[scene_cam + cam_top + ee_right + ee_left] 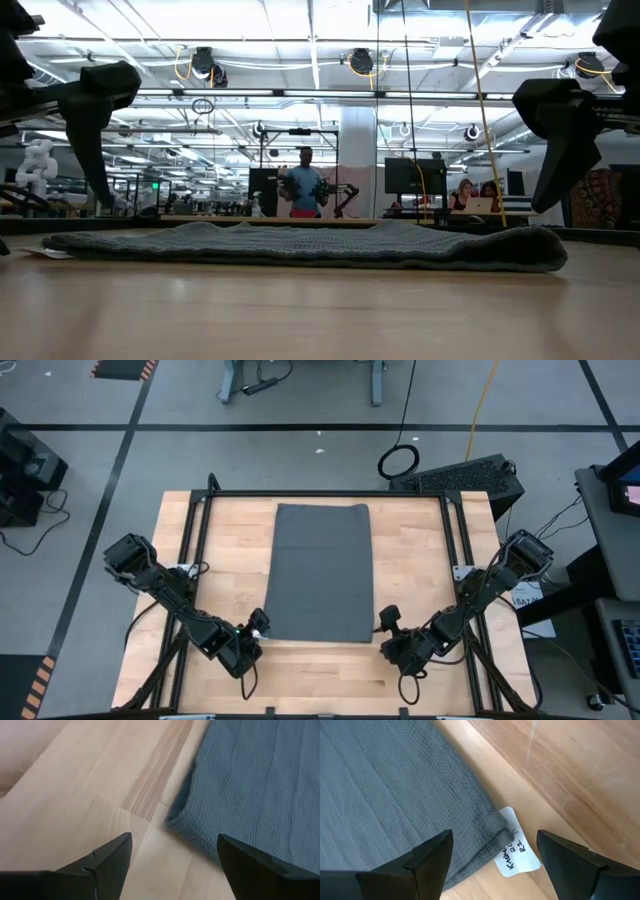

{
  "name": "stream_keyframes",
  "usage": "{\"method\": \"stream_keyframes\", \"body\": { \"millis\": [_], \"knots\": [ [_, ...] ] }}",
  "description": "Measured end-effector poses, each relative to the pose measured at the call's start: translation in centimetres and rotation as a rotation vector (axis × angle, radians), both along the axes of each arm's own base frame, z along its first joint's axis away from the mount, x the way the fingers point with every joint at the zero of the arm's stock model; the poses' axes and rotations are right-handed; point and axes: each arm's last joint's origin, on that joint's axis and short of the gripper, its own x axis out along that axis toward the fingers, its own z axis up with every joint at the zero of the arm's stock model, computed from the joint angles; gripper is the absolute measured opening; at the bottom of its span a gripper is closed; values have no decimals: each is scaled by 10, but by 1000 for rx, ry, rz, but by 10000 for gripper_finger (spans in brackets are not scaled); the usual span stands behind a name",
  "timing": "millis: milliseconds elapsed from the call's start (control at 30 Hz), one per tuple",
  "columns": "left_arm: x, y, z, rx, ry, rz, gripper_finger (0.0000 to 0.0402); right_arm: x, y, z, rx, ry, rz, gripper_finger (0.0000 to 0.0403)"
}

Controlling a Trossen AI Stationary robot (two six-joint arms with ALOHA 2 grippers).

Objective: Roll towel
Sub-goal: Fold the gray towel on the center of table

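The towel (322, 572) lies flat at the centre of the table (420, 550), long axis running top to bottom of the high view, its tag (516, 851) at the lower left corner. The left gripper (256, 626) and right gripper (386, 622) sit at its two lower corners, fingers apart, holding nothing.

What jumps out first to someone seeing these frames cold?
The dark grey towel lies flat and unrolled at the middle of the wooden table. Both grippers sit open at its near corners: the left gripper over the corner with the white tag, the right gripper beside the other.
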Motion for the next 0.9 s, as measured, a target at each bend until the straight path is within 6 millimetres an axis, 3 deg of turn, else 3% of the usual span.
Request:
{"method": "stream_keyframes", "body": {
  "millis": [267,700,900],
  "knots": [
    [3,2,0,56,1,-76,277,1,0,1,-30,-10,29,284],
    [19,20,-2,-55,89,-33,173,5,-5,2,-154,-53,53,285],
    [23,20,-10,-54,107,-26,108,7,-7,1,-125,-26,70,317]
  ]
}}
